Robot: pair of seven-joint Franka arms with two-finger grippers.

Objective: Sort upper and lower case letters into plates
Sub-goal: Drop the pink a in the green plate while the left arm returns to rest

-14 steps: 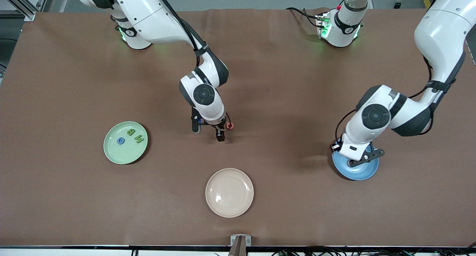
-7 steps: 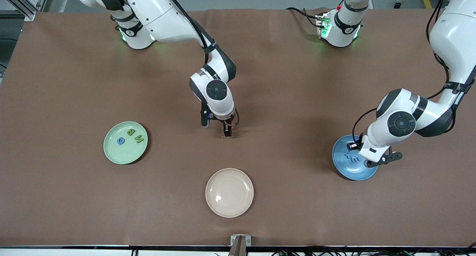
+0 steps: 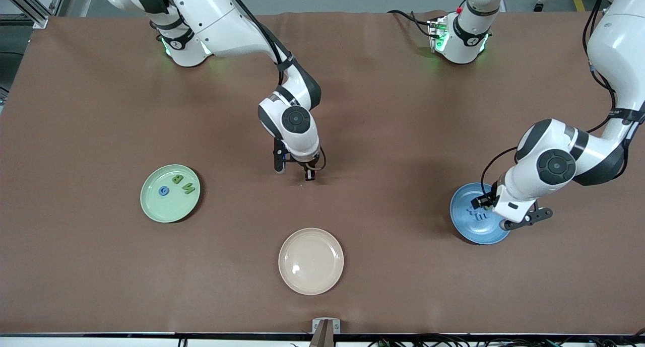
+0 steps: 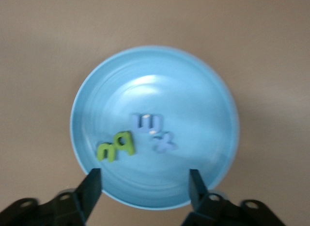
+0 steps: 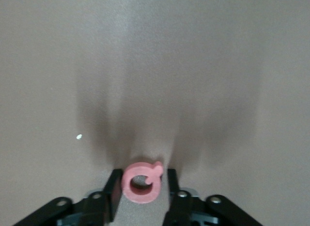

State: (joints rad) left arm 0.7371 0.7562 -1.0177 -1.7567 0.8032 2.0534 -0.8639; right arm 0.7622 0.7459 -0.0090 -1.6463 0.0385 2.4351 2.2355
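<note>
My right gripper [image 5: 141,194] is down at the brown table [image 3: 101,110] near its middle, and my fingers [image 5: 113,191] sit one on each side of the red letter [image 5: 142,182], a small ring with a tab. They look to be touching its edges, though I cannot be sure they are pressing it. In the front view the letter is hidden under my right gripper [image 3: 308,174].

My left gripper [image 4: 145,187] hangs spread wide and empty over the blue plate [image 4: 203,90], near the left arm's end of the table. In that plate, just ahead of my fingertips, lie two green letters [image 4: 116,147] side by side and two blue letters [image 4: 154,131] touching each other beside them.

Well off from my right gripper, toward the right arm's end, the pale green plate [image 3: 156,208] holds two green letters [image 3: 183,184] and one blue letter [image 3: 163,191]. The cream plate [image 3: 311,261] lies nearer the front camera than my right gripper.
</note>
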